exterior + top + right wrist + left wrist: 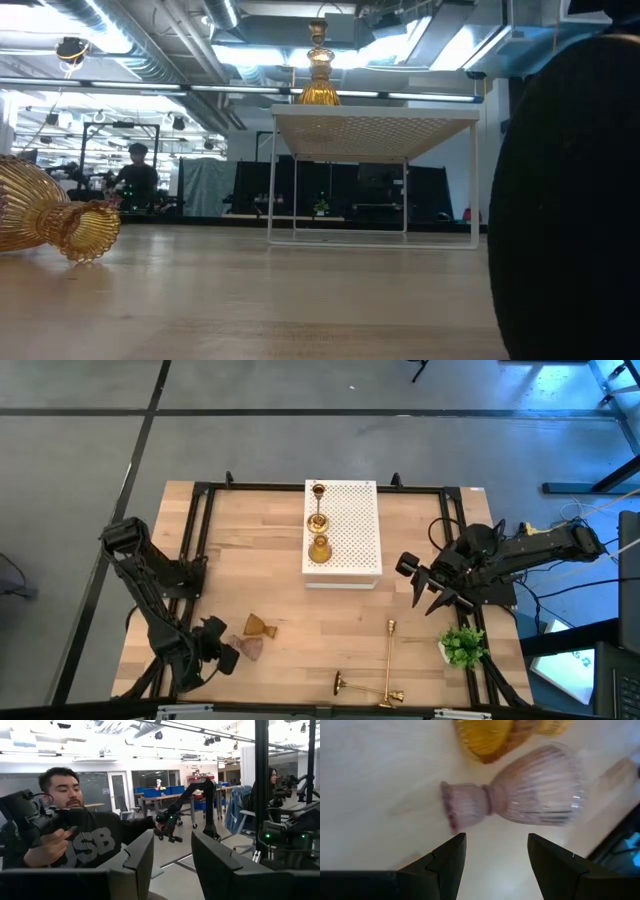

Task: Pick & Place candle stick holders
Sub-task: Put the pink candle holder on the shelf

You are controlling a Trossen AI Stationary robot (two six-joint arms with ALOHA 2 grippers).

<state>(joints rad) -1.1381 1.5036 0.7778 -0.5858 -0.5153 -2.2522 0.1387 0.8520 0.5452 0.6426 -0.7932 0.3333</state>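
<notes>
The pinkish glass holder (pixel 520 795) lies on its side at the table's near left, touching the amber glass holder (pixel 260 626), also toppled. The left gripper (pixel 495 857) hovers just above the pink one, fingers spread, nothing gripped. Two holders stand on the white perforated box (pixel 350 550). Two brass candlesticks (pixel 388 660) lie near the front edge. The right gripper (pixel 425 585) waits at the right with its fingers apart, empty.
</notes>
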